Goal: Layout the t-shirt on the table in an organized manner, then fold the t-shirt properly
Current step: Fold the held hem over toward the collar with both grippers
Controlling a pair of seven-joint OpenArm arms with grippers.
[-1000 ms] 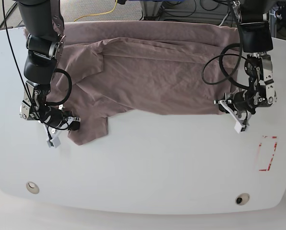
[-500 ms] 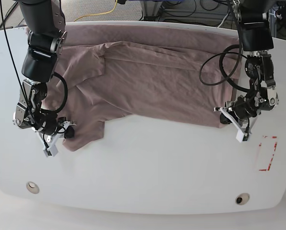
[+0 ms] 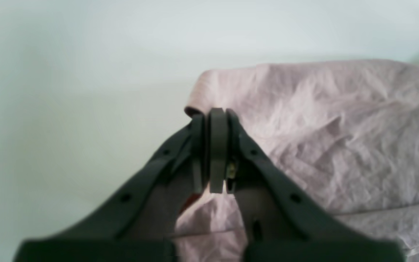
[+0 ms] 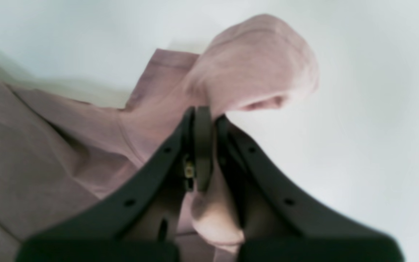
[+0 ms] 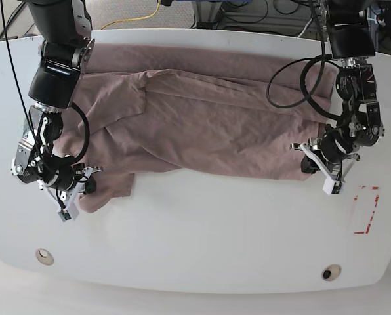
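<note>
table (image 5: 202, 230): glossy white top with rounded corners; bare along its near half.
t-shirt (image 5: 202, 111): mauve-brown cloth lay spread wide across the far half of the table, wrinkled, with a folded-over ridge running across its upper part; its near edge ran roughly straight between the two grippers, and one corner hung lower at the base view's left.
left arm (image 5: 353, 59): black, came down on the base view's right, over the shirt's end.
right arm (image 5: 54, 72): black, came down on the base view's left, over the shirt's other end.
left gripper (image 5: 317, 164): sat at the shirt's near corner; jaws were pressed together on the rolled edge of the cloth, as the left wrist view showed (image 3: 213, 120).
right gripper (image 5: 77, 190): sat at the low corner; jaws were clamped on a bunched fold of the shirt, a lump of cloth bulging past the tips in the right wrist view (image 4: 206, 116).
red mark (image 5: 366, 210): dashed rectangle on the table, just beside the left gripper, apart from the shirt.
holes (image 5: 44, 256): two small round ones near the table's front edge, one toward each corner, well apart from the shirt.
</note>
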